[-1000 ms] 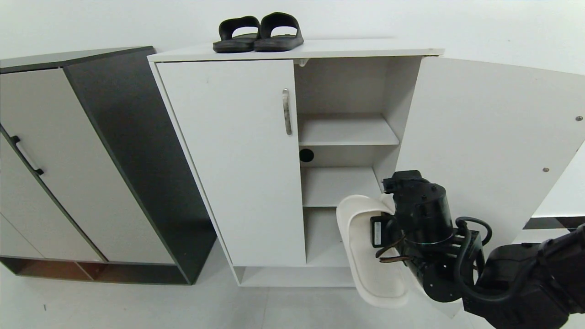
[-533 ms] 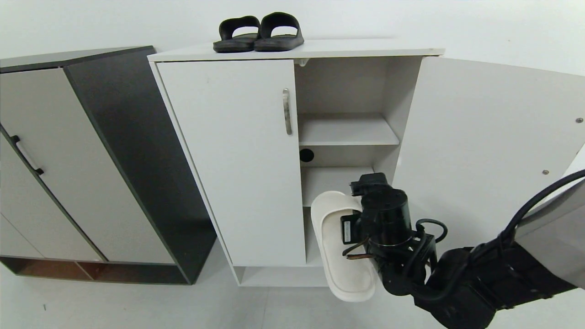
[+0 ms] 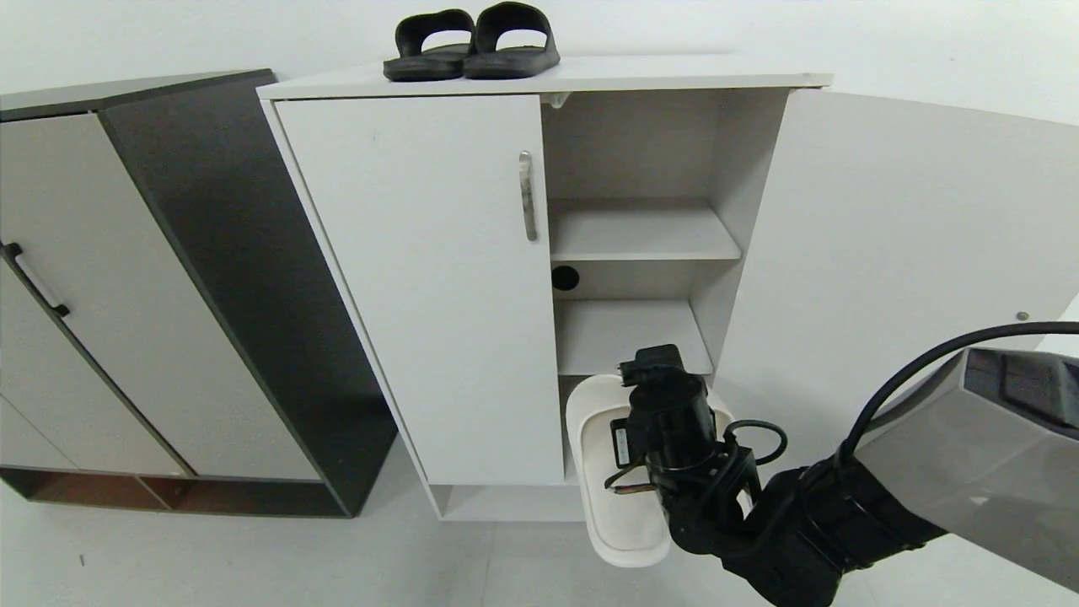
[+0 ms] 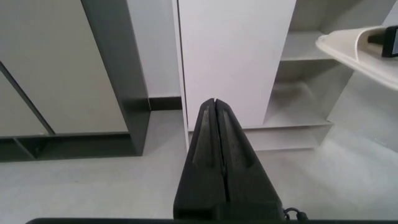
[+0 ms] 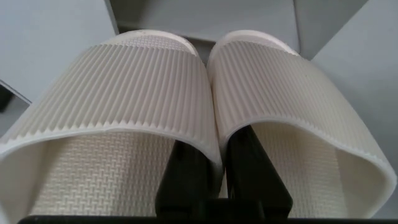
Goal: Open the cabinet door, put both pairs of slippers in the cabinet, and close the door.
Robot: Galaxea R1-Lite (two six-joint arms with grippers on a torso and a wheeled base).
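While the left gripper [image 4: 214,106] is clenched, the right gripper [image 5: 214,158] pinches ribbed cream slippers [image 5: 140,81]; insoles dimpled.

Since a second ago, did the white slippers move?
Yes: the white slippers went left, nearer the cabinet's closed door.

Right end effector [image 5: 219,167] clamped, outstretched
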